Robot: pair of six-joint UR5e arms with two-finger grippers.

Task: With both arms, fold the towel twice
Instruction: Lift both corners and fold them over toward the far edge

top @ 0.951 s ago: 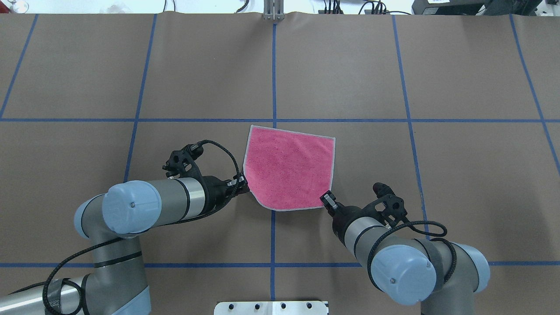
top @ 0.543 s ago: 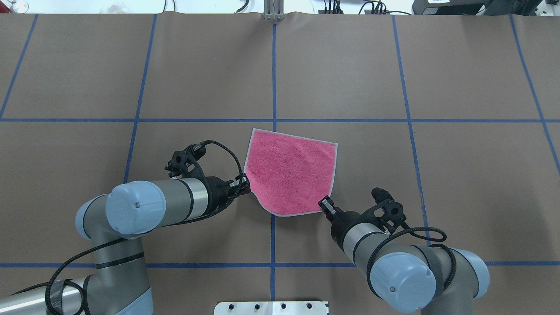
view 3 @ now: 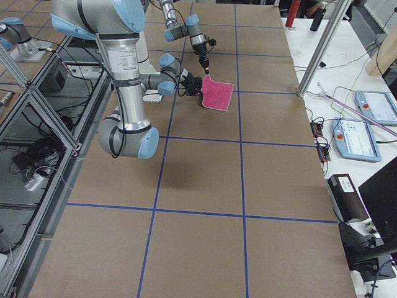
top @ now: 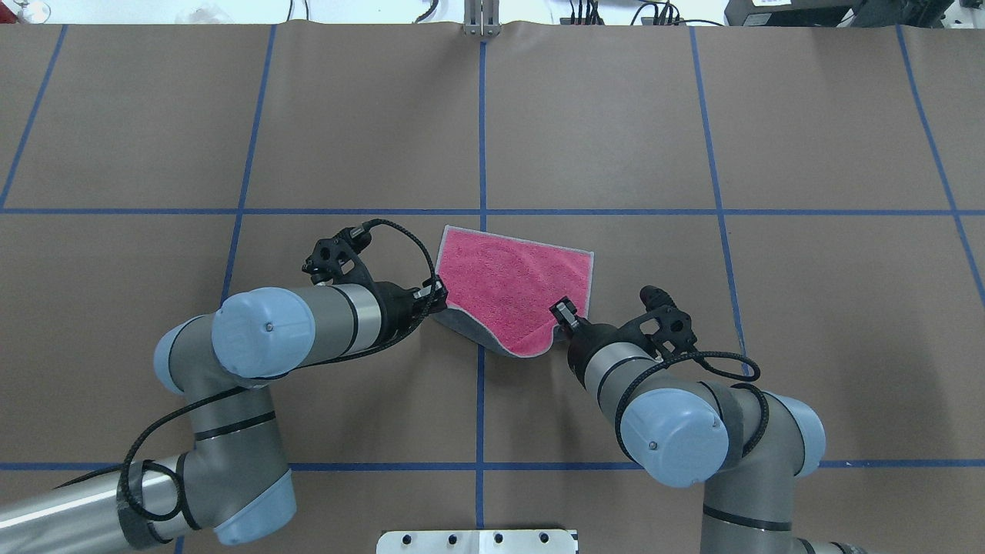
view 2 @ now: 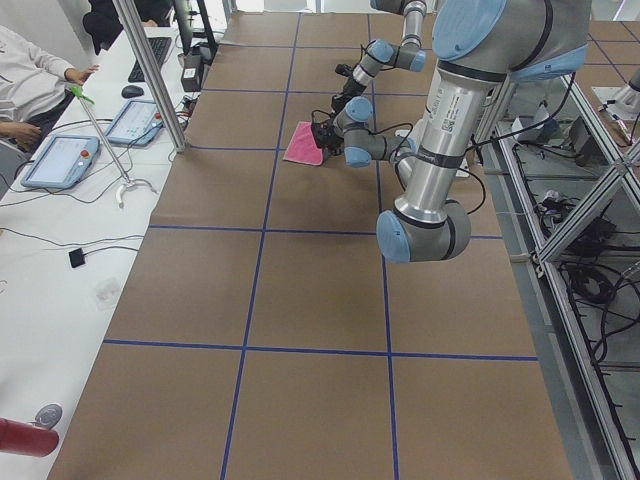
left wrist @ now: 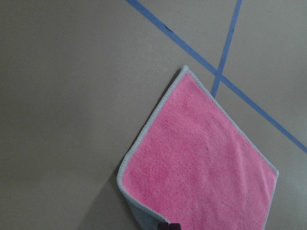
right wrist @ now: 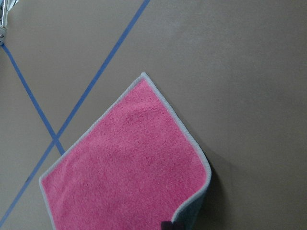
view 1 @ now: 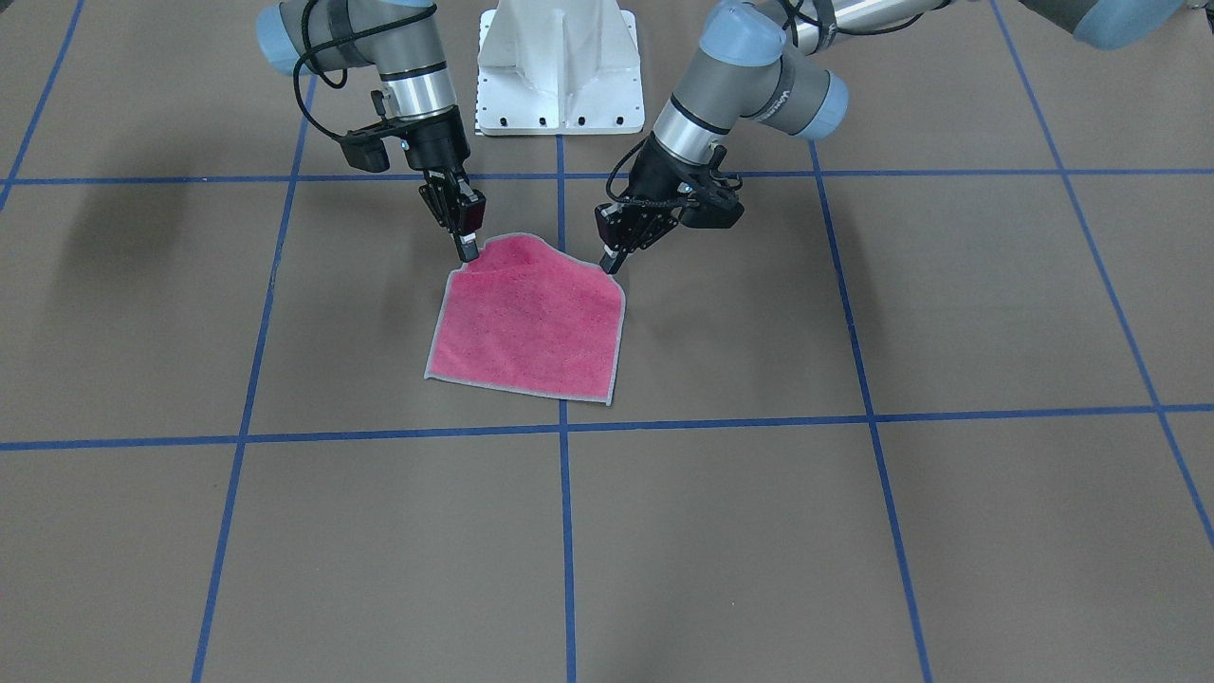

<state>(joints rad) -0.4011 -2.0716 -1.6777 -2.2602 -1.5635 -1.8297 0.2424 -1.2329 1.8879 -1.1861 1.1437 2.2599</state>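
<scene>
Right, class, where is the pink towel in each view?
Front-facing: towel centre.
Overhead: towel centre.
Exterior left: towel upper middle.
Exterior right: towel upper middle.
Left wrist: towel lower right.
Right wrist: towel lower left.
Shared landmark: blue tape crossing beside it.

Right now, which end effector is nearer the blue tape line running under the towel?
Left. The left end effector pinches a towel corner just beside the tape line; the right end effector holds another corner farther off.
</scene>
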